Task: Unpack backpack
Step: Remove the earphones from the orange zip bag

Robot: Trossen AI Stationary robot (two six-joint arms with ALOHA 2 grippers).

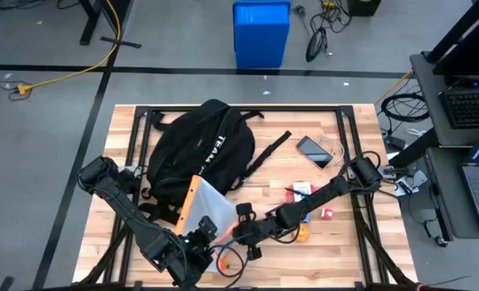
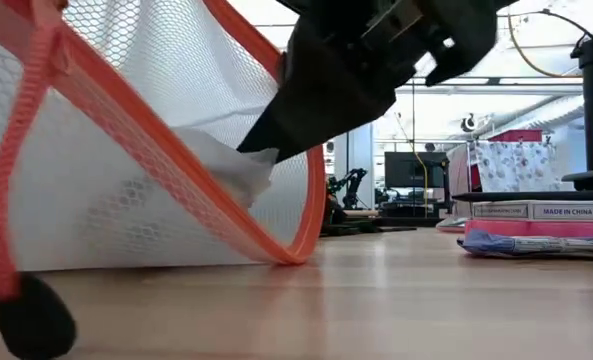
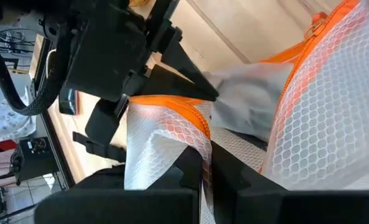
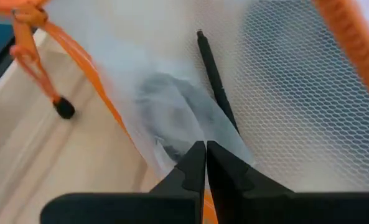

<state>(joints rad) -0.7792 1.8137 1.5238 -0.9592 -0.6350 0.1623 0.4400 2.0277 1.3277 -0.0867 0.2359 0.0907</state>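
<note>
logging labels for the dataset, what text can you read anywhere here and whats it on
"MADE IN CHINA": on the pink and white box at the table's right in the low view.
White lettering on the backpack: too small to read.
Other print on the box: blurred.

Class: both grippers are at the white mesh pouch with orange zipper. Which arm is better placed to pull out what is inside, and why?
Right, probably. The right gripper is shut on the pale item through the mesh pouch opening, while the left gripper clamps the pouch's edge, steadying it.
</note>
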